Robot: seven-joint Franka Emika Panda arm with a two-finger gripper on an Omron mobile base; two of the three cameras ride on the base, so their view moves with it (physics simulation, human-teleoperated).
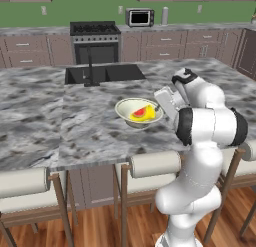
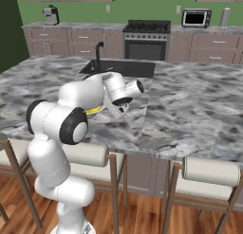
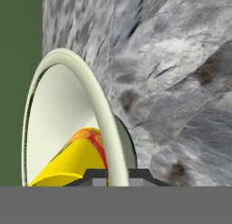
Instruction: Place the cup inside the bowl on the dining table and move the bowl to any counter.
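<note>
The pale cream-green bowl (image 1: pixel 125 107) is over the marbled dining table (image 1: pixel 85 136), in front of the sink. Whether it rests on the slab or hangs just above it I cannot tell. The yellow cup (image 1: pixel 142 113) with its red patch lies tilted inside the bowl. My gripper (image 1: pixel 159 109) reaches in from the right and is shut on the bowl's right rim. In the hand view the rim of the bowl (image 3: pixel 59 119) runs between the two fingertips of the gripper (image 3: pixel 108 175), with the cup (image 3: pixel 72 164) inside. In the right base view my arm hides most of the bowl (image 2: pixel 95 110).
The black sink (image 1: pixel 112 72) and faucet (image 1: pixel 91 66) sit just behind the bowl. White-cushioned stools (image 1: pixel 150 163) line the table's near edge. The counter (image 1: pixel 180 27) along the green wall carries a toaster oven (image 1: pixel 139 17), beside the stove (image 1: pixel 95 41).
</note>
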